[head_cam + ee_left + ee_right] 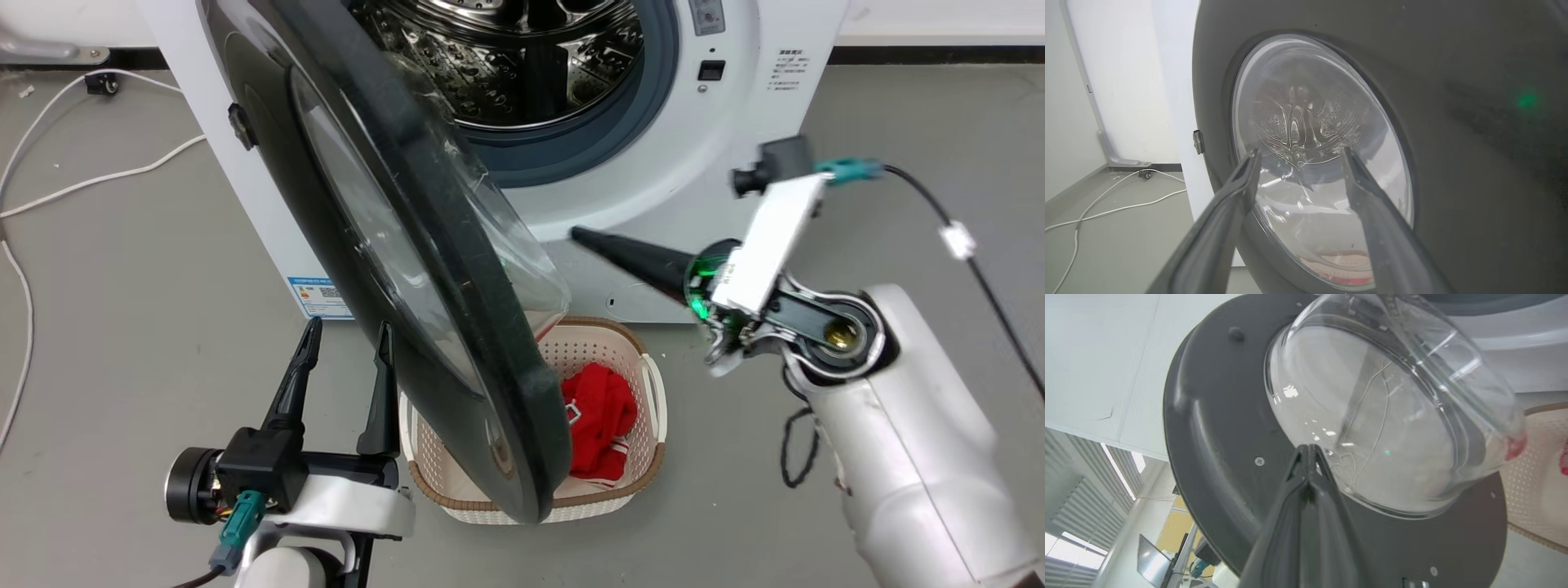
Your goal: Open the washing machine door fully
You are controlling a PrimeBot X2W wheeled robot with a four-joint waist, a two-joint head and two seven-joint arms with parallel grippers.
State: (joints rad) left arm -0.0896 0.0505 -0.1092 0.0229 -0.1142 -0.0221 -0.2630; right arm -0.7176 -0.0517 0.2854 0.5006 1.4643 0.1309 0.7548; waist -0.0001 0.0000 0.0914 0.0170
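**Head view: door fully open, push step done**

The washing machine door (pixel 424 269) stands swung out from the washing machine (pixel 735 122), hinged on the robot's left. It is edge-on to the head cam and hangs over a white laundry basket (pixel 649 367) with a red cloth (pixel 600 408) in it. The steel drum (pixel 522 65) is exposed behind it. So it's fully open.

The right gripper (pixel 581 235) is on the inner side of the door. Its fingers are pressed together with nothing between them, and the tip points at the base of the glass bowl. In the right wrist view the tip sits right at the bowl's edge; can't tell if it's touching.

The left gripper (pixel 349 325) is on the outer side, jaws spread wide and empty. It's aimed at the glass window and near it, not gripping.

Looks to me like the widening step is over: backing away from the door w/ the closed right fingers.

Next move, I'd say, is to open the right gripper and draw it back toward the robot's right. The left arm prob doesn't need to back off, since the door won't swing any further.
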